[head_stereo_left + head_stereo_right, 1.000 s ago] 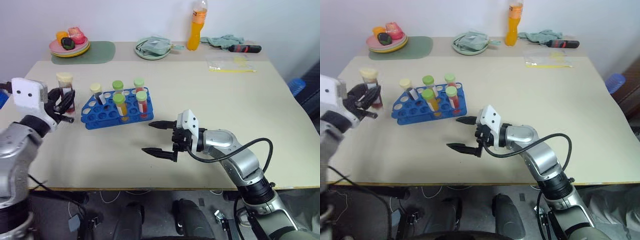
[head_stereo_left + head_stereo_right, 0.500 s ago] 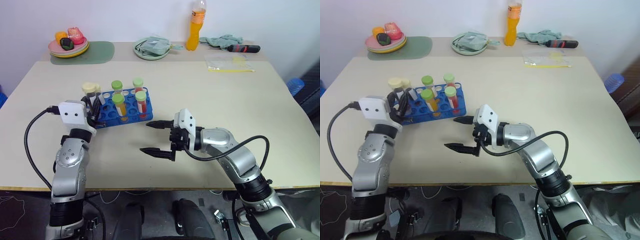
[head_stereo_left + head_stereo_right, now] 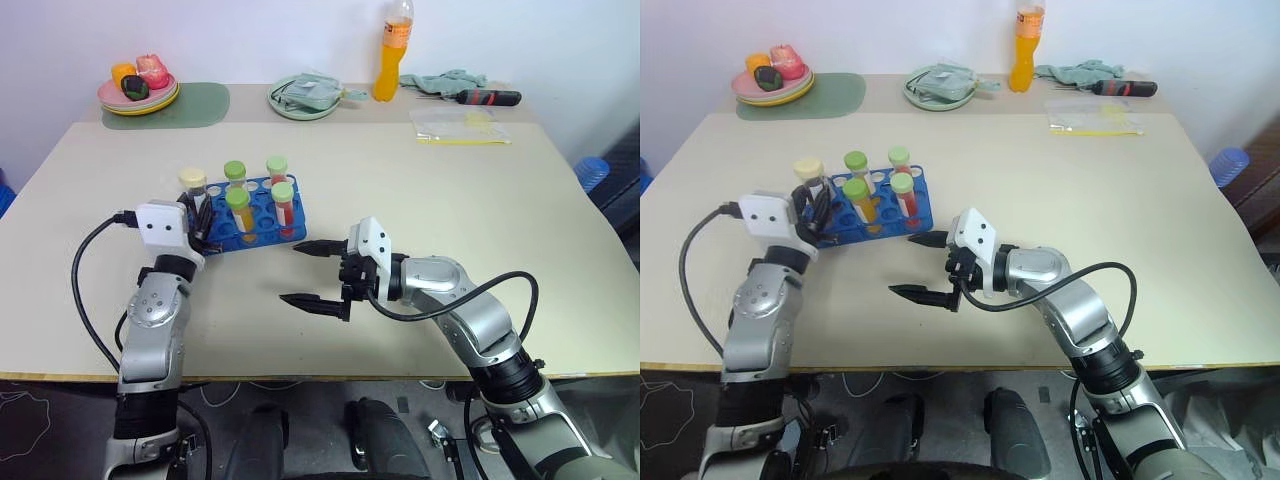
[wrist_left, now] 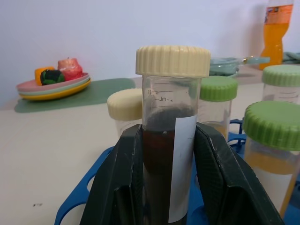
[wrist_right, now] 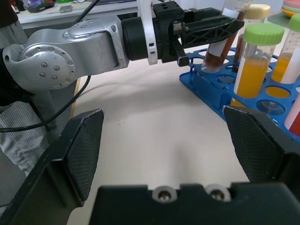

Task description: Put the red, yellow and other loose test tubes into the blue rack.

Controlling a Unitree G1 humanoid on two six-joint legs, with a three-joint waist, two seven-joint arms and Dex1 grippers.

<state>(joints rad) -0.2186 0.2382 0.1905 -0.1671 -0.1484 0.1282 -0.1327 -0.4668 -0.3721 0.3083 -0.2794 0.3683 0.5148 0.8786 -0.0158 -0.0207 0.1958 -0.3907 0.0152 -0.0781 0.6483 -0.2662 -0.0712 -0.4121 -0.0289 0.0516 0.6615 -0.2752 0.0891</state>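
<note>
My left gripper (image 3: 197, 215) is shut on a test tube (image 4: 168, 140) of dark red liquid with a cream cap (image 3: 192, 179). It holds the tube slightly tilted at the left end of the blue rack (image 3: 262, 228). The tube's lower end (image 5: 208, 63) reaches the rack's corner holes; whether it sits inside one I cannot tell. The black fingers (image 4: 124, 187) press both sides of the tube. Several capped tubes stand in the rack, among them an orange-yellow one (image 3: 240, 212) and a red one (image 3: 284, 205). My right gripper (image 3: 292, 274) stands open over bare table, right of the rack.
Along the far edge are a plate of toy food (image 3: 138, 92) on a green mat (image 3: 195, 104), a green dish with a cloth (image 3: 305, 97), an orange bottle (image 3: 393, 50), a screwdriver (image 3: 490, 97) and a plastic bag (image 3: 462, 125).
My left arm has swung in from the far left and lowered, carrying the dark red tube to the rack's left end. The right gripper has stayed where it was, open.
</note>
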